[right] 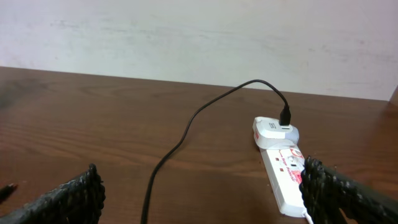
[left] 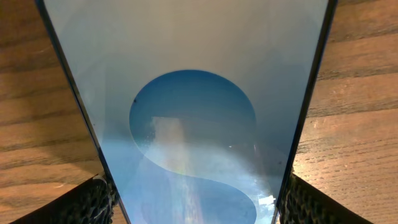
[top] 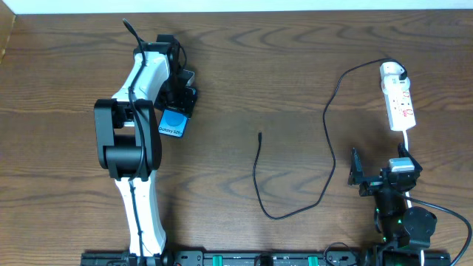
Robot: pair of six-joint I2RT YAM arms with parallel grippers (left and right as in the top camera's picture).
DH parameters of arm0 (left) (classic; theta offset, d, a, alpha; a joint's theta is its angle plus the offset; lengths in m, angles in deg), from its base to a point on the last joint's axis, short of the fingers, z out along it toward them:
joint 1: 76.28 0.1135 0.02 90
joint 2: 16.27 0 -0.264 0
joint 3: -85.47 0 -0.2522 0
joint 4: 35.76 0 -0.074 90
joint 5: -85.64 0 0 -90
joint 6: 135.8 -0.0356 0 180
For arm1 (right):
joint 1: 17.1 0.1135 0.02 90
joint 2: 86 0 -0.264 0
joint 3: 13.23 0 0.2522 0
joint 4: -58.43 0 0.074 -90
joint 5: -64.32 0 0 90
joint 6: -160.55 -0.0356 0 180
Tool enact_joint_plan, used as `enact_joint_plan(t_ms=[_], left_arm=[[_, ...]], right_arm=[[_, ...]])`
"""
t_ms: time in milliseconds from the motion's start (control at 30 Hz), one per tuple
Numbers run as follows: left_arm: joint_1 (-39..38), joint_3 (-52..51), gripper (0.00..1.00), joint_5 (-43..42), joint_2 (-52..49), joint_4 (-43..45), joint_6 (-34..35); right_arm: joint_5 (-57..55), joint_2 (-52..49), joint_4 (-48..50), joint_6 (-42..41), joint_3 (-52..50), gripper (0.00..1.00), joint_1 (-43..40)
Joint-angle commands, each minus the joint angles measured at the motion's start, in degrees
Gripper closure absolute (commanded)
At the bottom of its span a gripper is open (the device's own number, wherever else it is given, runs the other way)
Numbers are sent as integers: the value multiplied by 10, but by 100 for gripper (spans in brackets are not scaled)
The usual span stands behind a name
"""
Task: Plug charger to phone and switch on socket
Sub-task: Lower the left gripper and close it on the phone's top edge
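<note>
Two arms over one brown tabletop (top: 295, 44). Largest first: left arm (top: 133, 140), white and black, stretched toward the far left, left tool (top: 177, 107) down over the phone (top: 171, 123). From the left wrist view, ribbed pads (left: 93, 202) tight against both long edges of the phone (left: 199, 124); read as clamped on it, probably to steady it or bring it toward the cable end. Cannot tell lifted from lying flat. Right tool (top: 380, 171) raised at the near right, spread wide, gripping nothing, just short of the near end of the socket (top: 397, 100); likely placed there for the switch press. Next, the charger (top: 332, 155): fed from a white adapter (top: 393, 72) at the socket's far end, looping left and near over bare wood, then back up mid-tabletop. Then the socket itself: flat near the right edge, long axis far-to-near with a slight slant. Then the phone: screen up, well apart from cable and socket, long axis roughly far-to-near, visible blue end toward the near edge, other end hidden under the tool; port end not identifiable. Smallest, the plug tip (top: 260, 136): loose, pointing at the far edge, between phone and socket, well apart from both.
</note>
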Motion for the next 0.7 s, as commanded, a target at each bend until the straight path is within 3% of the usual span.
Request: enact_joint_plan(t_ms=[0, 533, 667], left_arm=[[-1, -9, 22, -21, -14, -7, -10], [-1, -9, 38, -21, -14, -7, -7], [-1, -9, 49, -21, -14, -7, -7]], right_arm=[[-4, 3, -3, 6, -1, 1, 5], [-4, 3, -3, 6, -1, 1, 5], [-4, 3, -3, 6, -1, 1, 5]])
